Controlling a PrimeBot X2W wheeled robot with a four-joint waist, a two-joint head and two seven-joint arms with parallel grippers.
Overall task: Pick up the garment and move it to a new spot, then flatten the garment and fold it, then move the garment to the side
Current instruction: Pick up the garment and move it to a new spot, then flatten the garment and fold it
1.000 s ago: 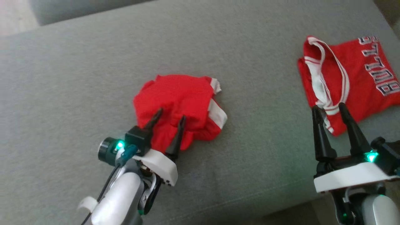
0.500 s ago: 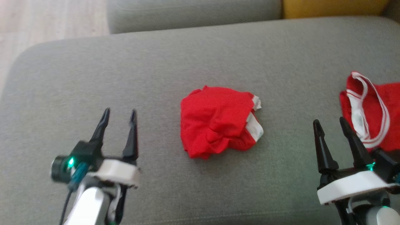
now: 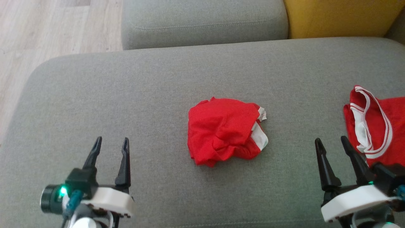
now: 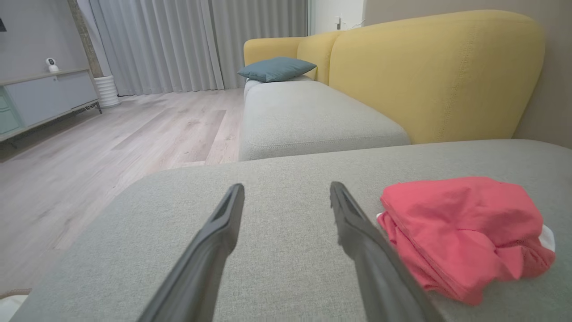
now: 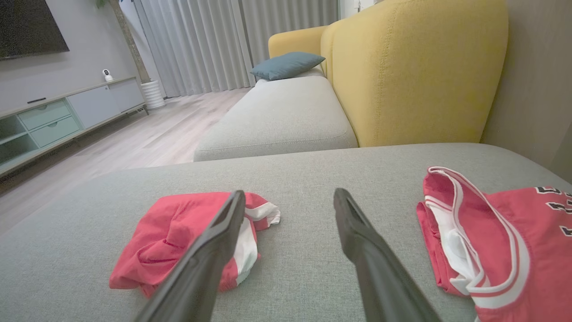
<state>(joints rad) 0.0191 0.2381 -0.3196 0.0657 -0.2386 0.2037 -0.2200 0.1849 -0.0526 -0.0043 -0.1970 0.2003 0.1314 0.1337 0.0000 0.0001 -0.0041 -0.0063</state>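
**Red bundle lies mid-cushion, both grippers empty**

The crumpled red fabric garment with white trim sits mid-way across the grey fabric sofa cushion. It is slightly wider than deep, its white-banded edge turned to the robot's right. The left gripper and right gripper flank it, fingers spread, holding nothing. The right wrist view adds dark lettering on the flat red-and-white jersey; the left wrist view shows a teal pillow.

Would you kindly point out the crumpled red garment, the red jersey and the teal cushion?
crumpled red garment (image 3: pixel 221 129), head view, middle of the red cloth.
red jersey (image 5: pixel 549 250), right wrist view, red cloth below the lettering.
teal cushion (image 4: pixel 277 68), left wrist view, middle of its top.
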